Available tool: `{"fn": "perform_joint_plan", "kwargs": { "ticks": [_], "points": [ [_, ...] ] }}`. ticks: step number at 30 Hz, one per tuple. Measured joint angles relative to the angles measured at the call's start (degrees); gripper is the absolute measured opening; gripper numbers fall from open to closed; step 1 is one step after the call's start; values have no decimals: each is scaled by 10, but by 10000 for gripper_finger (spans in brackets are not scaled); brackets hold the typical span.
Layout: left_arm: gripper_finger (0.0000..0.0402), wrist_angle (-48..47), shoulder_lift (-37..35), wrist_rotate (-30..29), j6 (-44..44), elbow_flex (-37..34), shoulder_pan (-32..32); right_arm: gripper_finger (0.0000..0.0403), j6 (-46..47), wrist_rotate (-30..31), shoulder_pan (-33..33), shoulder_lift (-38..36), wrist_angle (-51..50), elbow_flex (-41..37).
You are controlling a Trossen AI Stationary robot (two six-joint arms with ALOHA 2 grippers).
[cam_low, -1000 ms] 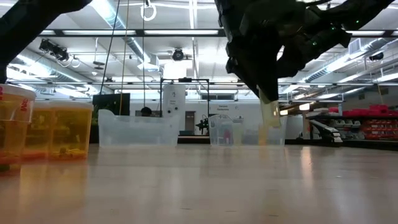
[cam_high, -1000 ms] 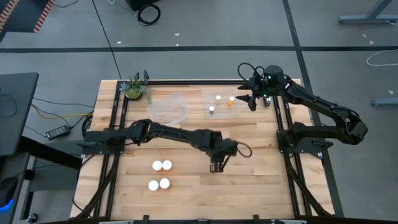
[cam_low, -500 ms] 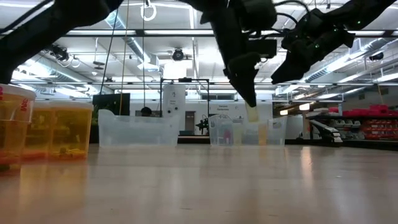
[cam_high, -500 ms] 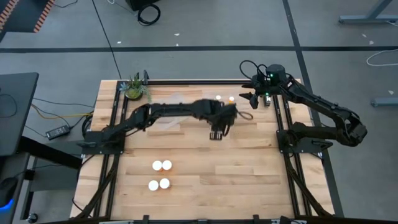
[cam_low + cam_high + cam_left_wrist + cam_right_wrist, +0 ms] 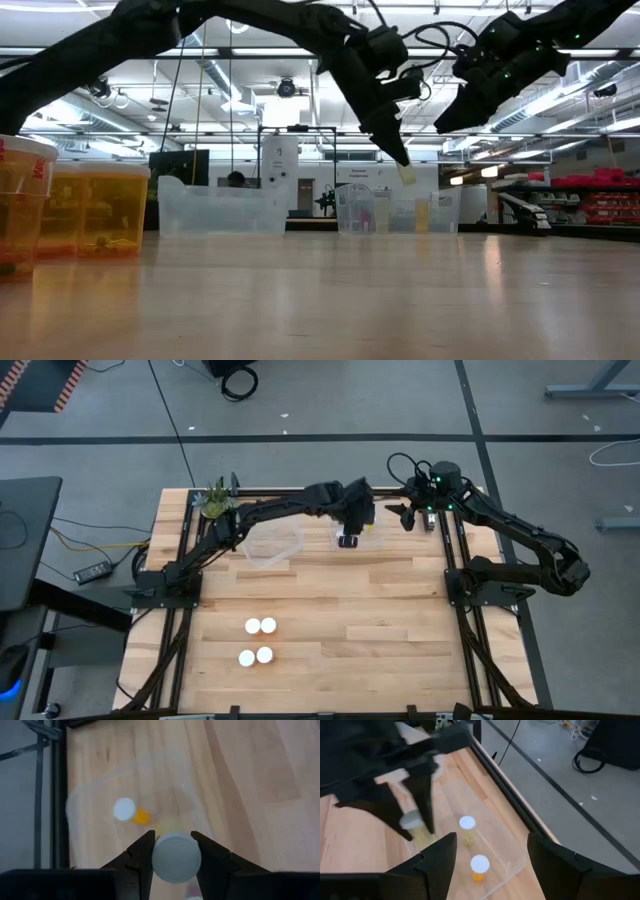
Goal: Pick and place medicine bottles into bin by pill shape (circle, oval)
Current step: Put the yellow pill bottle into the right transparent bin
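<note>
Left pincer [image 5: 349, 538] holds a bottle [image 5: 176, 856] over the right-hand bin [image 5: 372, 542]; four bottles [image 5: 257, 641] stand near the table's front

In your high view, the left gripper [image 5: 349, 540] covers most of the clear bin [image 5: 372, 538] at about one o'clock on the table, so you cannot count the bottles inside it. The held bottle [image 5: 176, 857] shows you its white cap in the left wrist view; the body is mostly hidden beneath it. In the low view, the orange bottles [image 5: 100, 212] at nine o'clock are cut off by the edge. The four white caps [image 5: 258, 641] at seven o'clock are too small for you to tell pill shape.
</note>
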Motion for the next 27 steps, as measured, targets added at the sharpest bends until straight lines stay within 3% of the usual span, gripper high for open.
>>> {"fn": "perform_joint_plan", "kwargs": {
  "ticks": [10, 18, 27],
  "points": [
    [125, 57, 0, 34, 30, 0, 27, 251, 6, 5, 0, 0, 37, 0],
    [130, 73, 1, 36, 46, 0, 28, 251, 31, 79, 0, -7, 96, 0],
    [124, 91, 24, 35, 44, -2, 32, 251, 47, 142, 0, -65, 112, 0]
  ]
}}
